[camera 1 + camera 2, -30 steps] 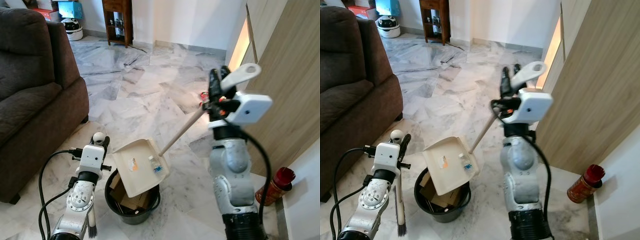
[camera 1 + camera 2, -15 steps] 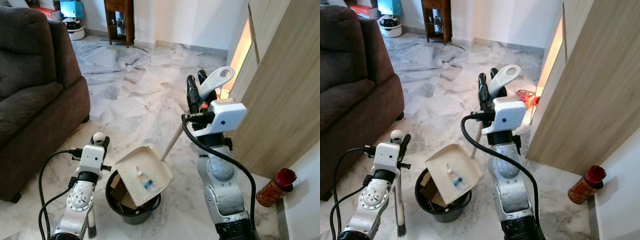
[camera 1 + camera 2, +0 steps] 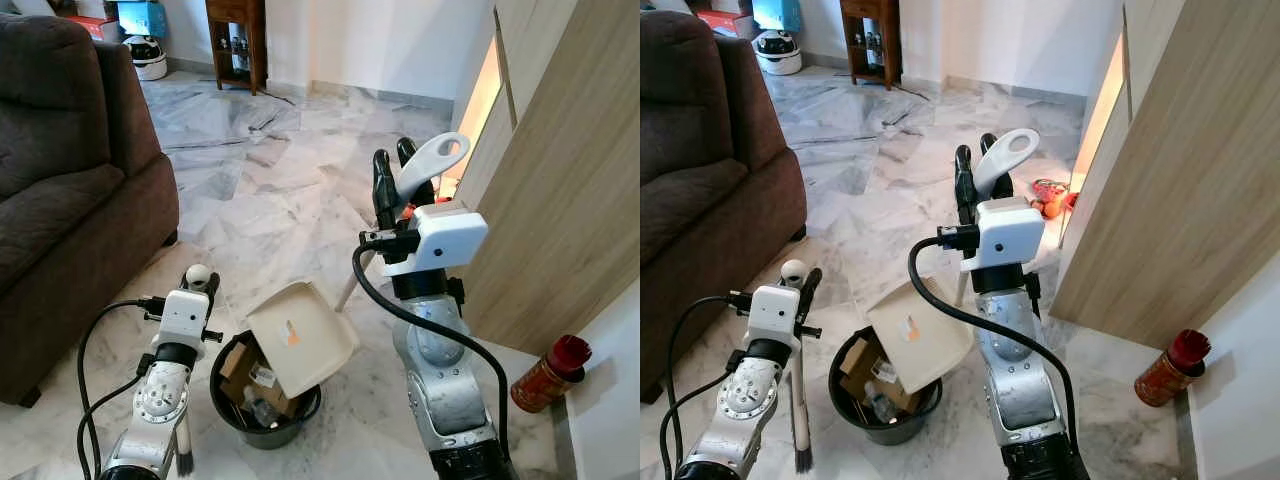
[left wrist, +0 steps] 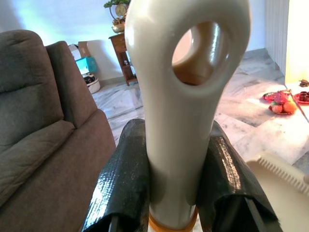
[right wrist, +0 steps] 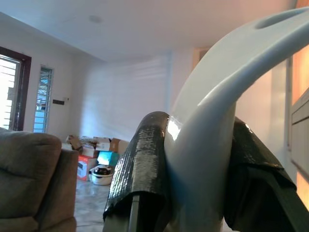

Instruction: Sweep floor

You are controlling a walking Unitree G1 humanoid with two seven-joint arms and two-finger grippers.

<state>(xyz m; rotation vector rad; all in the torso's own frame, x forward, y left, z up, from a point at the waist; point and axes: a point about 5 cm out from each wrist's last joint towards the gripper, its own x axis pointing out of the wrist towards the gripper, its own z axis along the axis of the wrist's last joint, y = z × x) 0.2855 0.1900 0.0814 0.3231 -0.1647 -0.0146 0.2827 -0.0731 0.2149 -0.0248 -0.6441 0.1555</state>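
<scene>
My right gripper (image 3: 392, 183) clamped dustpan handle (image 3: 432, 162), holding dustpan (image 3: 303, 338) tilted over black bin (image 3: 265, 425) near my feet. Left gripper (image 3: 201, 283), low at left, gripped brush (image 3: 798, 400), bristles hanging toward floor (image 3: 270, 190). Scraps lay in bin, pan looked emptied; I judged this load dumped, wider floor unchecked. Orange sticker on pan unreadable; no other writing legible.

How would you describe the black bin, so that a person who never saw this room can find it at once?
Start at the big brown sofa on the robot's left, then look down to the marble floor at the robot's feet. The black bin stands there between its two arms. It is round, holds cardboard scraps, and a cream dustpan is tilted over it.
</scene>
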